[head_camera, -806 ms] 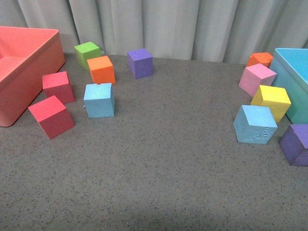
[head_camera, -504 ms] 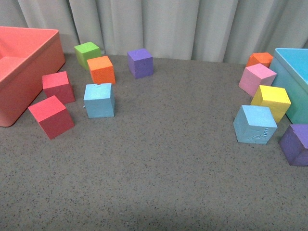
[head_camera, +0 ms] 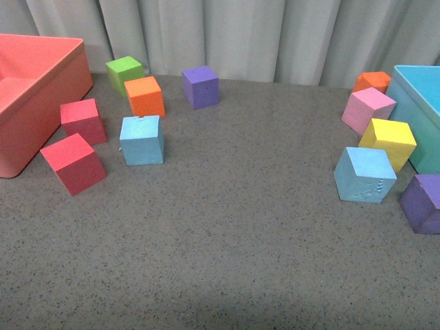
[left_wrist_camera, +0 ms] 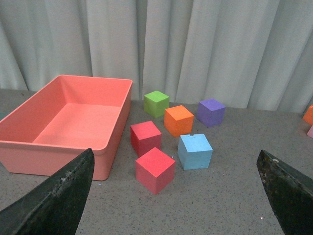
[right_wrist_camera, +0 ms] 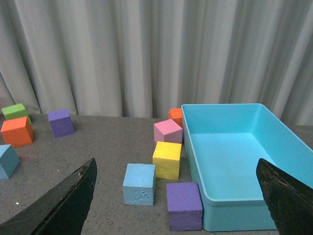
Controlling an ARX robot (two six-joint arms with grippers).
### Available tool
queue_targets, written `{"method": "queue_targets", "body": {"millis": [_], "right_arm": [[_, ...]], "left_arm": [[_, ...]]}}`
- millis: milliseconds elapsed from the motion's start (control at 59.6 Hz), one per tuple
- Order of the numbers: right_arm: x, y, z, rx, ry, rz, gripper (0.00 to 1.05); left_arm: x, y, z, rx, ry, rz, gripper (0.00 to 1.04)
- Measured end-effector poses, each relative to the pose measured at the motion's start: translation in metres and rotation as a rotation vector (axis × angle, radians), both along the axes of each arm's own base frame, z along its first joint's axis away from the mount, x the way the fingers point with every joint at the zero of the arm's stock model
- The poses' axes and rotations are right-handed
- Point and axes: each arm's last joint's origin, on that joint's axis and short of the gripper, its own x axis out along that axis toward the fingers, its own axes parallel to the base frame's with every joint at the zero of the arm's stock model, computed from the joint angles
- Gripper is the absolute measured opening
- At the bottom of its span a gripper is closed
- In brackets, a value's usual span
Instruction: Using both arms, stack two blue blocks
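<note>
Left claw (left_wrist_camera: 174, 151): black fingers (left_wrist_camera: 54, 200) spread wide, released, gripping nothing, above the grey speckled table (head_camera: 220, 261). Right claw (right_wrist_camera: 176, 160): black fingers (right_wrist_camera: 58, 205) likewise spread wide, released, gripping nothing. Dark purple cube (head_camera: 423, 203): nearest item at the right edge of the table, just in front of the light blue bin (head_camera: 421, 113). Right blue block (head_camera: 364, 175): sky-blue foam cube resting on the table at the right, turned slightly, with a small embossed mark on its near face; it is just left of the dark purple cube and just in front of the yellow cube (head_camera: 389, 143), contact not discernible. Near red cube (head_camera: 73, 163): on the left, turned at an angle. Left blue block (head_camera: 142, 140): sky-blue foam cube resting flat on the table, just right of the two red cubes, well apart from the right blue block; neither block is on the other. Far red cube (head_camera: 83, 121): beside the wall of the salmon bin (head_camera: 48, 96). Pink cube (head_camera: 368, 110): behind the yellow cube, by the light blue bin. Left orange cube (head_camera: 145, 97): just behind the left blue block. Right orange cube (head_camera: 372, 82): behind the pink cube. Far purple cube (head_camera: 201, 87): standing alone, right of the left orange cube. Green cube (head_camera: 124, 74): just behind the left orange cube. Pale grey curtain (head_camera: 227, 34): backdrop along the far edge of the table.
</note>
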Motion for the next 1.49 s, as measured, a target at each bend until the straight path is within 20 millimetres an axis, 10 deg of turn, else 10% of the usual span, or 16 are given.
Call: {"method": "queue_targets", "body": {"millis": [537,756,974,1494], "right_arm": [[0.014,0.003,0.005,-0.18,0.136,-0.231,0.95],[0.082,0.021,0.033,-0.106,0.248,-0.071,0.95],[0.185,0.045,0.011,-0.055,0.65,0.038,0.95],[0.266,0.051,-0.056,0.033,1.014,-0.012,0.95]], "left_arm": [[0.0,0.0,0.0,0.0,0.0,0.0,0.98],[0.0,0.0,0.0,0.0,0.0,0.0,0.98],[0.0,0.0,0.0,0.0,0.0,0.0,0.98],[0.0,0.0,0.0,0.0,0.0,0.0,0.98]]}}
